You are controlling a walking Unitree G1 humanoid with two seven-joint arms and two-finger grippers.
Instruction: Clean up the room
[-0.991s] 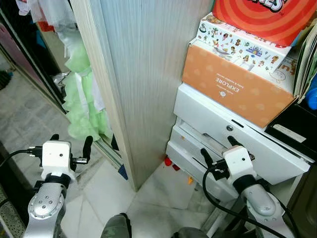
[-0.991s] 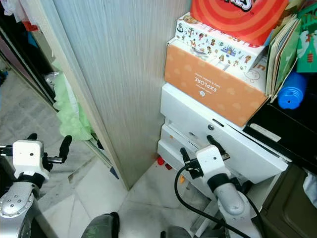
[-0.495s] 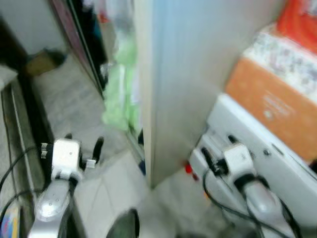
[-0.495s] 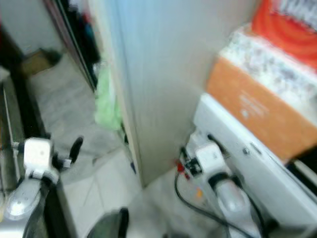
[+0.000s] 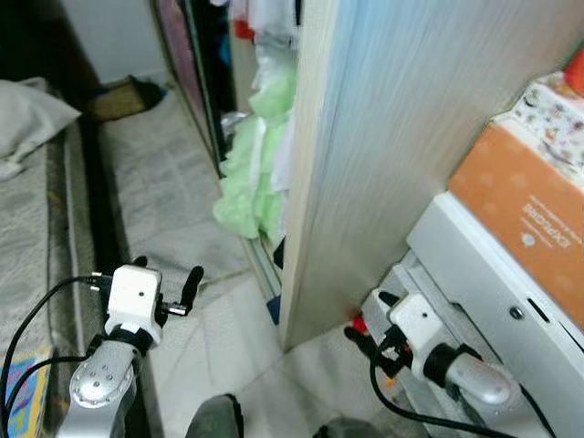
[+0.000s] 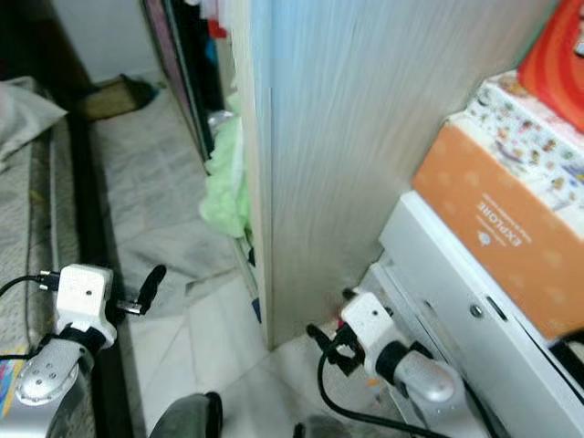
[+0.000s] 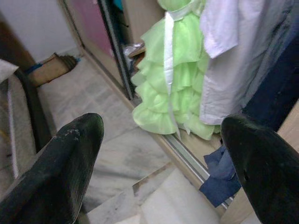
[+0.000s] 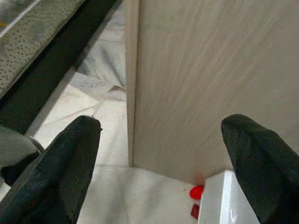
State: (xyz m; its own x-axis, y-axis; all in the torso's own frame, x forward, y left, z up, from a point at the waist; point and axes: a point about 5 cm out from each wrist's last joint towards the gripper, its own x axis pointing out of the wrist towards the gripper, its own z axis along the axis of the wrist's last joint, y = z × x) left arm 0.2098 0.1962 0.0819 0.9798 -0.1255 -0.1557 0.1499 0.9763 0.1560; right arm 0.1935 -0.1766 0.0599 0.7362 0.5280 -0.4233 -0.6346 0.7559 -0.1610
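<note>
Swinging left, the head camera now takes in more floor and a mattress edge [image 5: 36, 182], where a second ago the stacked boxes sat at the upper right; both arms ride along, empty. From the eyes: the left gripper [image 5: 169, 294] hangs high over the floor with fingers spread, and the right gripper [image 5: 370, 319] sits just beside the white drawer unit [image 5: 484, 274] at the foot of the wardrobe side panel [image 5: 365, 155]. An orange box [image 5: 525, 214] tops that unit.

Left wrist view: fingers wide apart, looking at a green ruffled dress [image 7: 170, 88] hanging in the open wardrobe, with a dark blue cloth [image 7: 219, 179] on the floor by the door track.

Right wrist view: fingers wide, panel dead ahead, small red bits [image 8: 197, 192] at its foot.

My worry is the right arm clipping panel or drawers as the robot turns. Motion blur softens the head views; I can't identify the red bits.
</note>
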